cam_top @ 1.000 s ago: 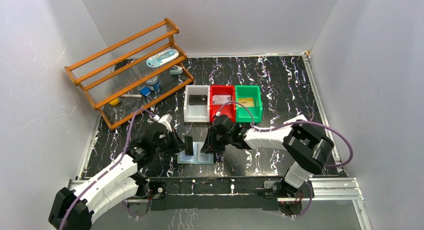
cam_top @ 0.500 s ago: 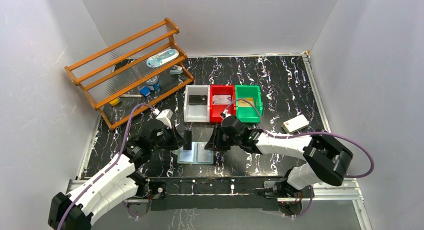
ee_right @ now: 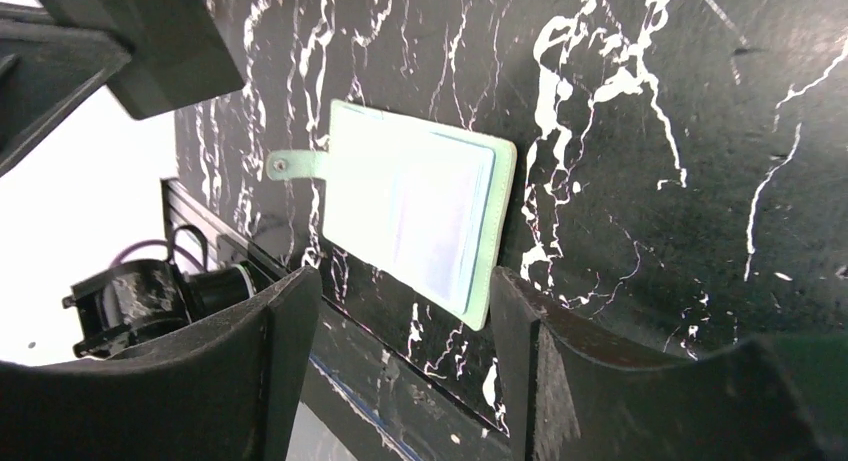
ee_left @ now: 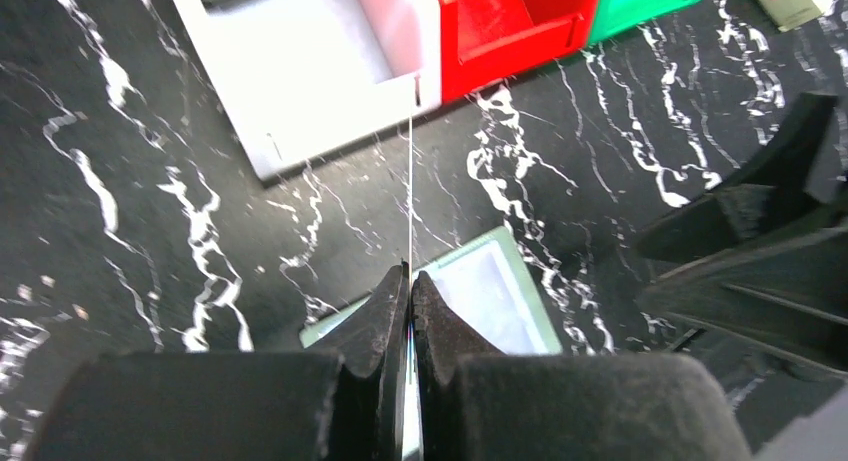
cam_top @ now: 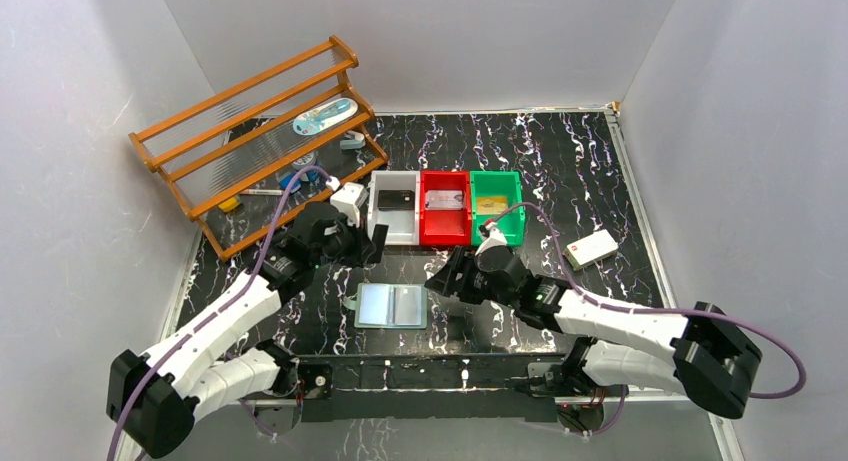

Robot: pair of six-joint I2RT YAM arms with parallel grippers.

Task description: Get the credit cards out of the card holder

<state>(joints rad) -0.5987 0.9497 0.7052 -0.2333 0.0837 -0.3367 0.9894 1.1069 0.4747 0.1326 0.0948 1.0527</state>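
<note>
Pinching a thin flat credit card (ee_left: 410, 181) edge-on, left gripper (ee_left: 410, 281) sits beyond the glossy pale-green card holder (cam_top: 392, 306); right gripper (cam_top: 447, 281) spread just beside it.

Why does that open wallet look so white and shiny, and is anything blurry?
Top view: the flat grey-green bifold card holder glows pale where its clear pockets catch the light. Right wrist view: it looks washed out. Left wrist view: the white plastic bin is overexposed, and the left end effector, close to the lens, looks soft.
</note>
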